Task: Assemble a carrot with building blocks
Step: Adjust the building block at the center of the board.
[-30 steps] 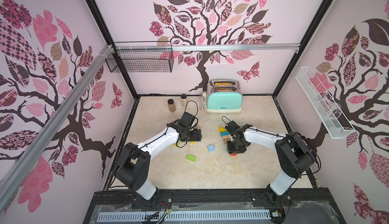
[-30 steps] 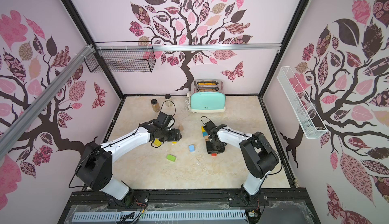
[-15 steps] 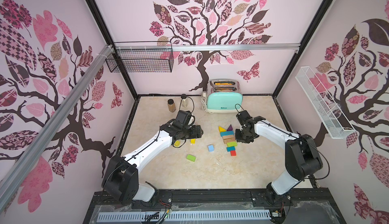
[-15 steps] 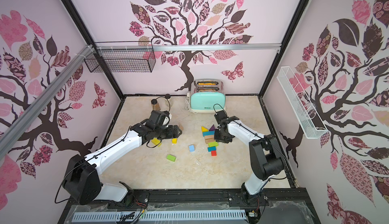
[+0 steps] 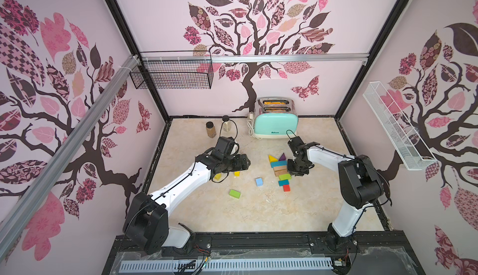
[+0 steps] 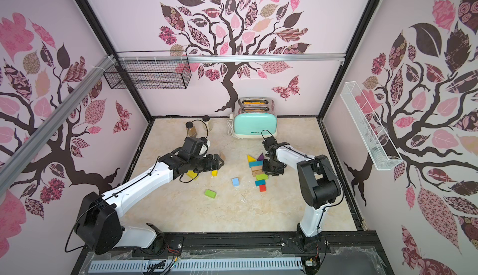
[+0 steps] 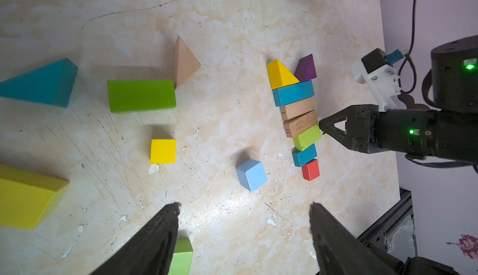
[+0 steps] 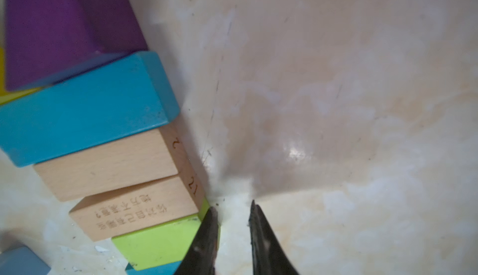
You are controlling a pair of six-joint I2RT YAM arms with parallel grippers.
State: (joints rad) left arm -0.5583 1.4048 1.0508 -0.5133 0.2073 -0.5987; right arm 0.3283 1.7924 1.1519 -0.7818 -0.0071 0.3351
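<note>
Laid flat in a touching column just right of the bench's (image 5: 310,209) middle: building blocks (image 5: 280,169), red at the near end, yellow and purple wedges at the far end. More scattered loose toward the left edge. Right fingers (image 8: 209,235) nearly closed, gripping nothing, one tip touching the column's green block (image 8: 160,240). Left fingers (image 7: 160,235) wide open, empty.

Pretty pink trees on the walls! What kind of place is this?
Probably a robot test booth dressed as a kitchen: a mint toaster and two spice jars at the back, two robot arms mounted in front.
</note>
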